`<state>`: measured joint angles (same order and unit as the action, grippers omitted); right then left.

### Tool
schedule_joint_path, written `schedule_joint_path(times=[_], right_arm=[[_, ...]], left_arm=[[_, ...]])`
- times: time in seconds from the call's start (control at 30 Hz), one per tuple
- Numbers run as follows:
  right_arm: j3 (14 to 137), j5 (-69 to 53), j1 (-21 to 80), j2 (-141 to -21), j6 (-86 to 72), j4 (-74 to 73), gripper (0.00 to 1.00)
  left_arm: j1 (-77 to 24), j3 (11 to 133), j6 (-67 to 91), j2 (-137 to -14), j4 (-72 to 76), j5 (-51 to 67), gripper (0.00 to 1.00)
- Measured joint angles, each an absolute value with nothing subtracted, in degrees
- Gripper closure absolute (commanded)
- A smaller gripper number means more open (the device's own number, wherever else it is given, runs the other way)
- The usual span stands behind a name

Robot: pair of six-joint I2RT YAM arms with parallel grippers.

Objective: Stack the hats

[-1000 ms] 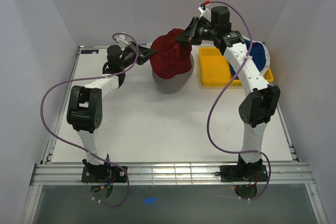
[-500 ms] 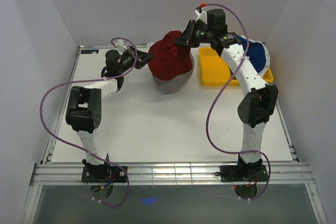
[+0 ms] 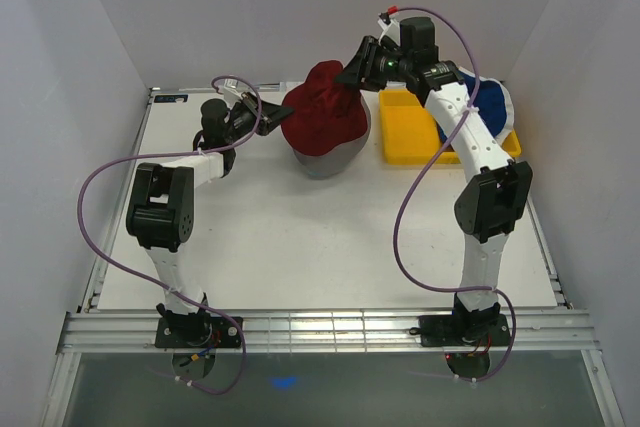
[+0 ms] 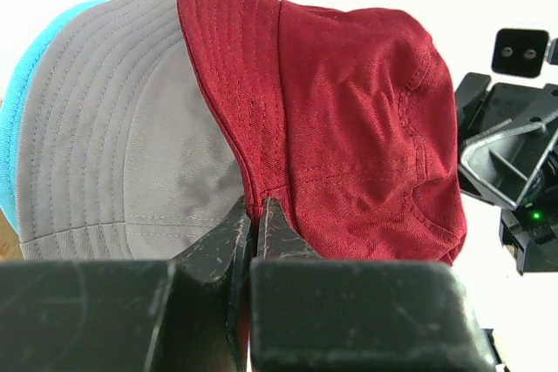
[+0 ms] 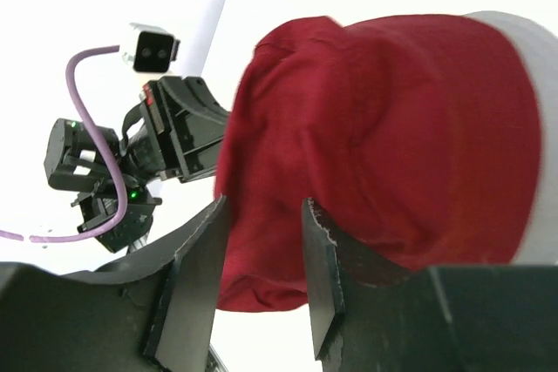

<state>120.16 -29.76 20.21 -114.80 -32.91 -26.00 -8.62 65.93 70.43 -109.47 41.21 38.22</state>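
The dark red hat (image 3: 322, 115) sits over the grey hat (image 3: 330, 159) at the back middle of the table. A teal hat (image 4: 17, 102) shows under the grey hat (image 4: 131, 145) in the left wrist view. My left gripper (image 3: 272, 115) is shut on the brim of the dark red hat (image 4: 349, 111), at its left side. My right gripper (image 3: 352, 77) is at the hat's right top. Its jaws stand apart, with the dark red hat (image 5: 392, 128) right behind them. A navy blue hat (image 3: 487, 97) and a white hat (image 3: 503, 115) lie in the tray, partly hidden by my right arm.
A yellow tray (image 3: 405, 132) stands to the right of the hat pile, under my right arm. White walls close in the back and both sides. The table's front edge rail runs by the arm bases.
The dark red hat has shifted slightly left and settled over the grey hat. My left gripper has come down a little with the brim. My right gripper stays at the hat's top.
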Motion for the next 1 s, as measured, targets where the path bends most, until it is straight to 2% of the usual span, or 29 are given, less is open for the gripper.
schedule_joint_path(times=[0.23,0.5,0.67,1.0], right_arm=[[114.69,-30.41,15.51,-111.61,-33.15,-25.71,0.54],[96.79,-34.70,6.31,-105.54,-35.24,-19.97,0.56],[90.15,-37.26,6.13,-105.47,-36.42,-16.95,0.56],[83.35,-44.42,6.50,-109.47,-44.86,-1.30,0.55]], left_arm=[[-8.56,65.91,70.43,-110.48,42.00,38.46,0.91],[-8.36,65.80,70.46,-111.31,42.04,38.57,0.82],[-8.36,65.67,70.41,-111.31,41.98,38.57,0.75],[-8.34,65.67,69.84,-111.31,40.64,38.54,0.73]])
